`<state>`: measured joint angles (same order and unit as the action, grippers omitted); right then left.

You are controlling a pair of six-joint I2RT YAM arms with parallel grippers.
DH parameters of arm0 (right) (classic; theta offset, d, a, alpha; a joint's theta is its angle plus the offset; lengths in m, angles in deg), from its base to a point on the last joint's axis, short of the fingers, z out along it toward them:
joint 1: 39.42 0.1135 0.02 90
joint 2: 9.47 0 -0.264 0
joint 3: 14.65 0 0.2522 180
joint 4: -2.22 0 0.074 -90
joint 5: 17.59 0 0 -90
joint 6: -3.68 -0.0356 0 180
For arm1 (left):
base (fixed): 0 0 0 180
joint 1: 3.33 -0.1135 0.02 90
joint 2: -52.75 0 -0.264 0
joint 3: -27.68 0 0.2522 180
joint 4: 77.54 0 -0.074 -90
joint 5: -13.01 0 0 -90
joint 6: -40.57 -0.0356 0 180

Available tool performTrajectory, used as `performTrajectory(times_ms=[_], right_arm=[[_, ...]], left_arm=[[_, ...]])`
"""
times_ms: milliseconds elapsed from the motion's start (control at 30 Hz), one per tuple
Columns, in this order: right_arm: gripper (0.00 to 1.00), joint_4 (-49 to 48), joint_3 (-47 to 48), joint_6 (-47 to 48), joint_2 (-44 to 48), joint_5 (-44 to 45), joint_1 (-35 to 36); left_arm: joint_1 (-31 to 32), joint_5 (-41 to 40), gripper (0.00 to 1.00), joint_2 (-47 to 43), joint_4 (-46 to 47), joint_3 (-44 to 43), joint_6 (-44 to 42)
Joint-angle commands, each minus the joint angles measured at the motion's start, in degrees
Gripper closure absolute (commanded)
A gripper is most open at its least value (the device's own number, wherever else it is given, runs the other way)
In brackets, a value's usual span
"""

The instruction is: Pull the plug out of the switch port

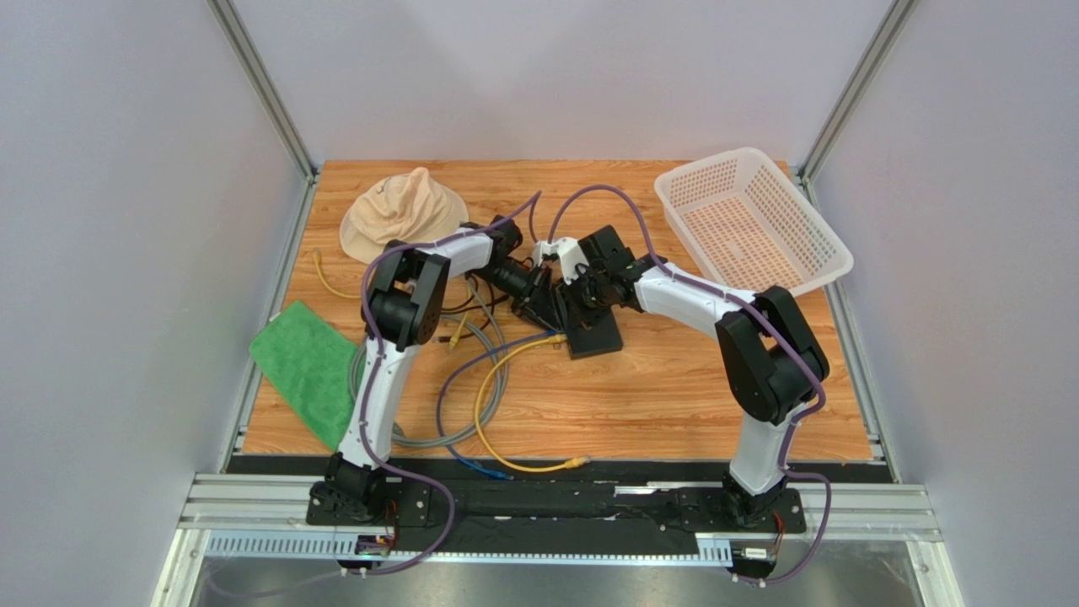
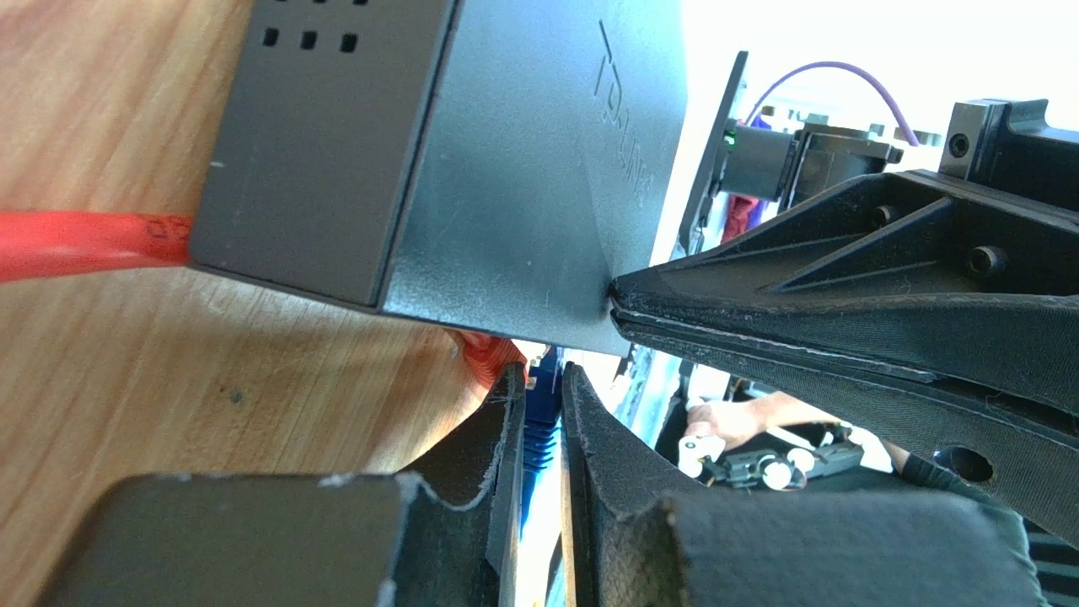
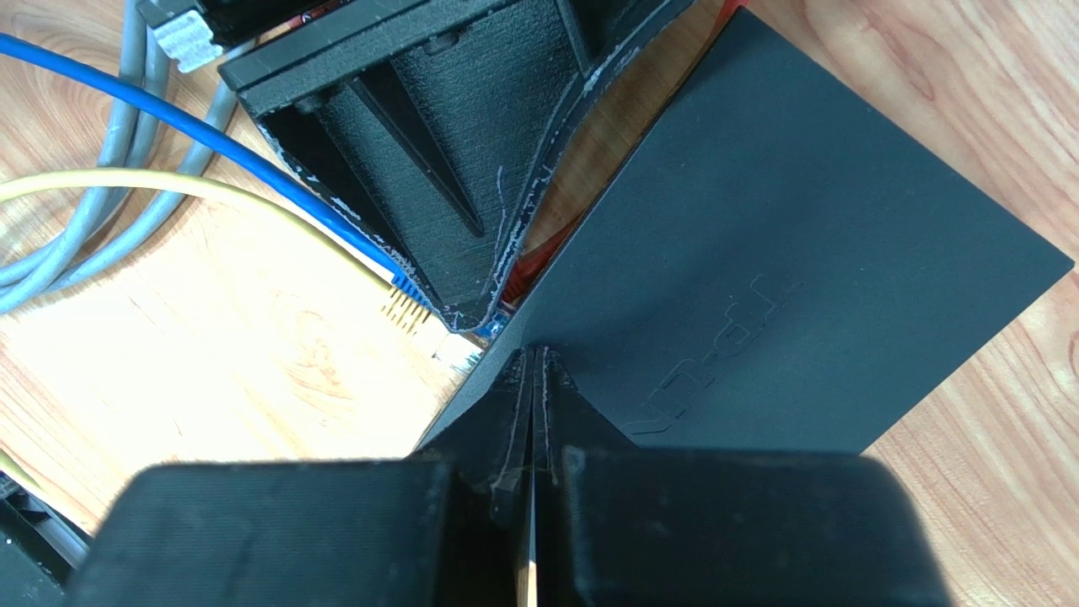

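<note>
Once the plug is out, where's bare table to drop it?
Bare table lies between the switch, the right arm and the near edge. Another patch lies right of that arm, in front of the white basket. Left of the switch, looped cables crowd it.

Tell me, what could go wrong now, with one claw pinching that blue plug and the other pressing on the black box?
1. The right gripper only presses its shut tips near the switch's edge; they might slip, and the switch would drag along with the pull.
2. The left gripper pinches the blue plug narrowly and might slide off.
3. The orange cable close by could snag.
</note>
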<state>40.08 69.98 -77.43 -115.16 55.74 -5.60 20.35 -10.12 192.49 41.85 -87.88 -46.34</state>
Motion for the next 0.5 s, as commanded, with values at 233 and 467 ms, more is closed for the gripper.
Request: performTrajectory(times_ms=[233,467], right_arm=[[1.0,3.06,-2.4,0.25,-2.68,0.76,0.72],[1.0,3.41,-2.05,0.43,-2.86,0.84,0.72]], left_arm=[[-1.45,2.21,1.0,-2.37,-1.57,2.49,-4.59],[-1.97,-0.24,1.0,0.7,-7.02,-9.29,-7.49]])
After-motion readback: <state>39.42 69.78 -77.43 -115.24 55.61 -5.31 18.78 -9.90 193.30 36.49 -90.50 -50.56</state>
